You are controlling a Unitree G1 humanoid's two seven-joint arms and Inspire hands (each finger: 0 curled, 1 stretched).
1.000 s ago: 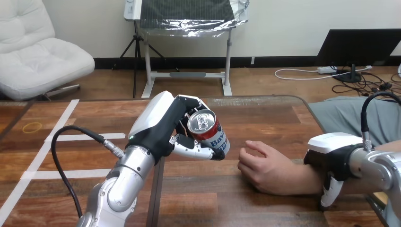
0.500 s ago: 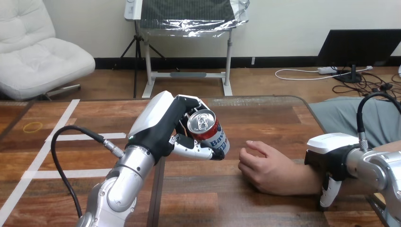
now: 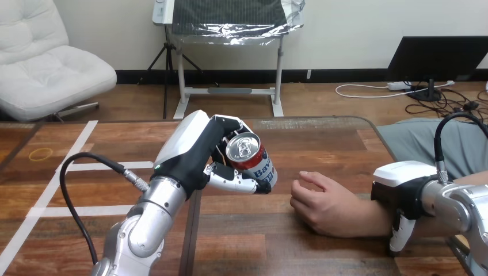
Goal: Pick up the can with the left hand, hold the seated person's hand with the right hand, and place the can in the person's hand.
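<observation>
Pale wall (image 3: pixel 345 34), black baseboard, wood-plank floor (image 3: pixel 322 98). White padded chair (image 3: pixel 52 63) far left. Centre: white stand carrying a foil-covered panel (image 3: pixel 230 17). Right: dark monitor (image 3: pixel 437 57), white power strip (image 3: pixel 397 84), loose cables. Wooden tabletop (image 3: pixel 322 144) with white tape lines (image 3: pixel 75 149) and a yellow ring (image 3: pixel 39 154).

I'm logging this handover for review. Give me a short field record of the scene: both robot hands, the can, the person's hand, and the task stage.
left hand: fingers curled round the can, held above the table
can: red, tilted, top toward the camera; left of the person's hand, apart from it
person's hand: resting on the table, fingers loosely curled
right hand: clasped over the person's forearm, one digit down its near side
stage: can picked up, not yet placed in the person's hand
</observation>
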